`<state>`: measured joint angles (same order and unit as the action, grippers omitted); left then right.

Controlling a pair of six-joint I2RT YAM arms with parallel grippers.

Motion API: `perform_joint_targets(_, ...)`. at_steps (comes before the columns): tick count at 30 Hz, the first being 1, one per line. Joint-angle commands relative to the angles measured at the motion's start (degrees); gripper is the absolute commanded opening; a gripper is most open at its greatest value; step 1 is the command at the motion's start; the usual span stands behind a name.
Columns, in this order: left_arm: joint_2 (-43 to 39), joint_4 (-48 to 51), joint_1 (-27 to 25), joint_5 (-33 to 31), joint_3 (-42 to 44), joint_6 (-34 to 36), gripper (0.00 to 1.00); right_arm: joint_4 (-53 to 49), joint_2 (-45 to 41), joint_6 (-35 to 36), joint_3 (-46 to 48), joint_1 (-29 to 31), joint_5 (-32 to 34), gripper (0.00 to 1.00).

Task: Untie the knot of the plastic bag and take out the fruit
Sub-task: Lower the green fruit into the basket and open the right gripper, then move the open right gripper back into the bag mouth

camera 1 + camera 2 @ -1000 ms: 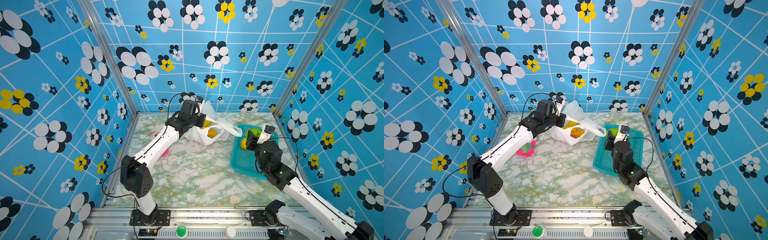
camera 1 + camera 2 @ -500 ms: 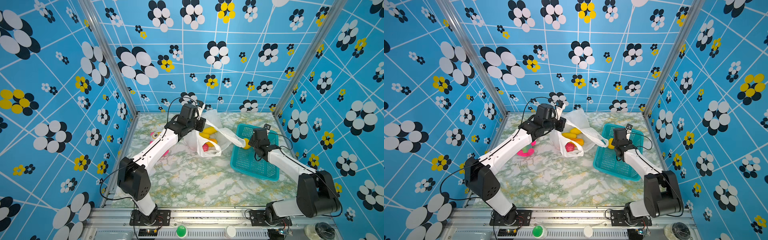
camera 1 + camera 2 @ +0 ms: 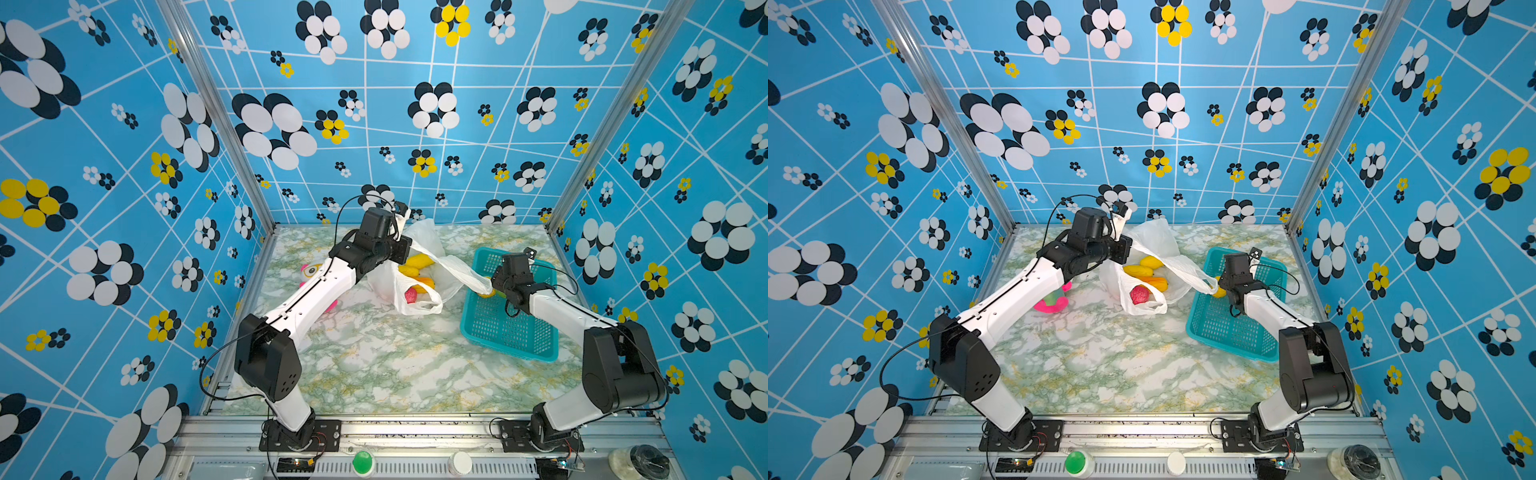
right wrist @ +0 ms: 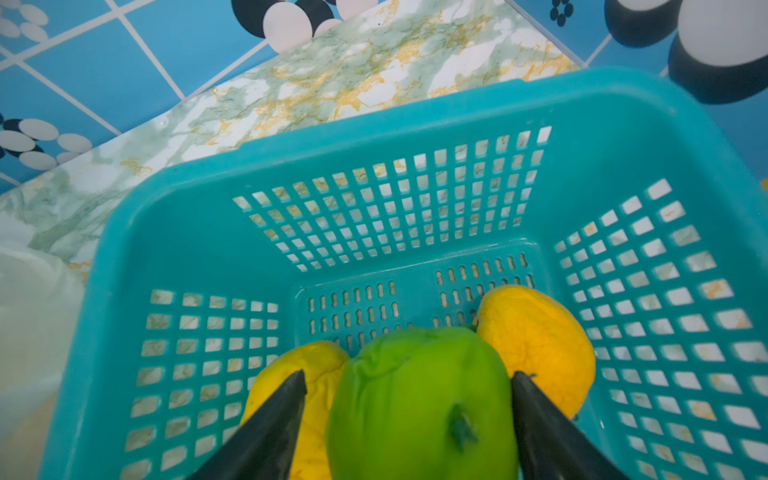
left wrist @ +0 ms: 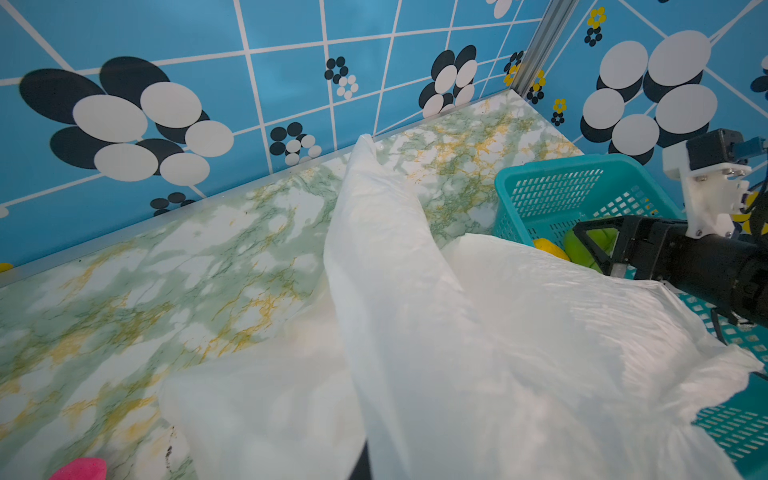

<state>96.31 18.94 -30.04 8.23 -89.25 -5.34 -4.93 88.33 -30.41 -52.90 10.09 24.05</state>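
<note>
Robot lab test booth: flower-print blue walls (image 3: 415,124), aluminium posts (image 3: 219,116), marbled tabletop (image 3: 374,365).

We find the basket (image 3: 511,336) on the counter (image 3: 374,365). Just left of it, touching its rim, lies the plastic bag (image 3: 422,237), fruit (image 3: 415,262) inside. Farther left sits the plush toy (image 3: 309,272). In the basket lie three fruit pieces (image 4: 419,399).

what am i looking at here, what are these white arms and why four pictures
Two robot arms stand at a marble-patterned table. Two pictures look down from overhead; the other two come from a camera on each wrist. The left gripper is shut on a white plastic bag, holding one side up; yellow fruit and a pink-red one lie inside. The right gripper is open around a green fruit in the teal basket, beside two yellow ones. A plush toy lies partly behind the left arm.
</note>
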Motion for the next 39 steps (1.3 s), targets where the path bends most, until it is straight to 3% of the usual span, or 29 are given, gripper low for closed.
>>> perform_joint_targets(1,-1.5,0.0,-0.1,1.1,0.7,0.2,0.0,-0.8,-5.5,0.0,1.6,-0.3,-0.8,0.87)
perform_joint_targets(6,-1.6,-0.3,-0.1,1.4,0.8,0.1,0.0,2.5,-16.6,0.3,7.4,0.2,-5.6,0.81)
perform_joint_targets(9,-1.3,-0.4,-0.1,1.5,0.7,0.0,0.0,2.6,-25.0,1.6,9.7,2.2,-6.2,0.72)
perform_joint_targets(14,-1.0,-0.3,-0.1,1.6,0.4,-0.1,0.0,9.7,-39.8,9.6,15.3,12.4,-11.2,0.59)
perform_joint_targets(18,-0.5,0.0,-0.1,1.8,0.0,-0.2,0.0,14.7,-44.2,15.5,16.4,23.2,-16.8,0.49)
perform_joint_targets(24,-0.4,0.1,-0.1,2.0,-0.1,-0.5,0.0,19.9,-36.6,20.8,14.9,33.0,-20.5,0.41)
perform_joint_targets(30,-1.0,-0.2,-0.1,2.4,0.4,-0.6,0.0,20.3,-22.2,19.9,9.6,33.5,-15.8,0.33)
perform_joint_targets(35,-1.3,-0.2,-0.1,2.5,0.6,-0.5,0.0,18.4,-11.3,17.9,3.9,33.5,-6.6,0.26)
perform_joint_targets(39,-1.2,-0.2,-0.3,2.4,0.6,-0.5,0.0,18.1,-7.1,17.4,1.6,33.5,-4.3,0.3)
